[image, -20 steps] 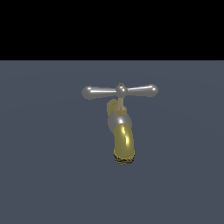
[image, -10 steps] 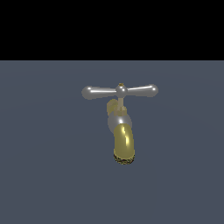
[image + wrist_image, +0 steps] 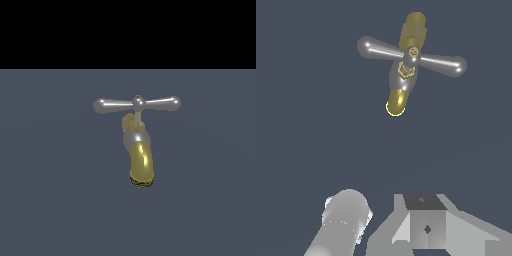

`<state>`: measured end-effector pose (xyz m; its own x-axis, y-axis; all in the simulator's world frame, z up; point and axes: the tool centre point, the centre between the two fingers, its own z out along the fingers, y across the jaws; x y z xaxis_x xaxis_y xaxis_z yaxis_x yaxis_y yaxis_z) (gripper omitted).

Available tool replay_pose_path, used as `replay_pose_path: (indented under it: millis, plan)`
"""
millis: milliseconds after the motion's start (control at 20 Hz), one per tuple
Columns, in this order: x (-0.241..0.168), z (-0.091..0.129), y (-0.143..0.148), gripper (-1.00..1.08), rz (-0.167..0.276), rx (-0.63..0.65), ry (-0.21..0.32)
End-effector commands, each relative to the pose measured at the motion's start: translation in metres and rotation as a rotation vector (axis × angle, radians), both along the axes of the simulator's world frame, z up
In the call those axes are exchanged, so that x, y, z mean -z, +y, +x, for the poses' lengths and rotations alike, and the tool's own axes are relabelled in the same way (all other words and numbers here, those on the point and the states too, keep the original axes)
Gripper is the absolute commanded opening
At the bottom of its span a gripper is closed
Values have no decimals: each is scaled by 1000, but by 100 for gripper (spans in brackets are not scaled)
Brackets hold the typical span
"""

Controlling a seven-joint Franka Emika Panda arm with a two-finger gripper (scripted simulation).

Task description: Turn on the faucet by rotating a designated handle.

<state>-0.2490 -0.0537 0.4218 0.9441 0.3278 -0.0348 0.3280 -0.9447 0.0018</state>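
Well ahead of our gripper (image 3: 387, 226), untouched, we see the handle (image 3: 412, 56) crossing the faucet (image 3: 402, 80). We cannot tell whether the jaws are apart or together. From the left bulb across to the right, we risk nudging the spout or glancing off a slick, tapering arm.

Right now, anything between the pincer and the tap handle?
Nothing but the faucet's own body. In the wrist view only bare grey floor separates the faucet from the pincer parts at the frame's edge. The exterior view shows no arm.
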Motion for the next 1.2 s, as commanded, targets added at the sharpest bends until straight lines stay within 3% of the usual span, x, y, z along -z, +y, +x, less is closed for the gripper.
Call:
replay_pose_path:
  millis: [0,1150]
  plan:
    - [10,3,-8,-100,1,-61,-1]
    - [99,49,-67,-100,11,-604,-6]
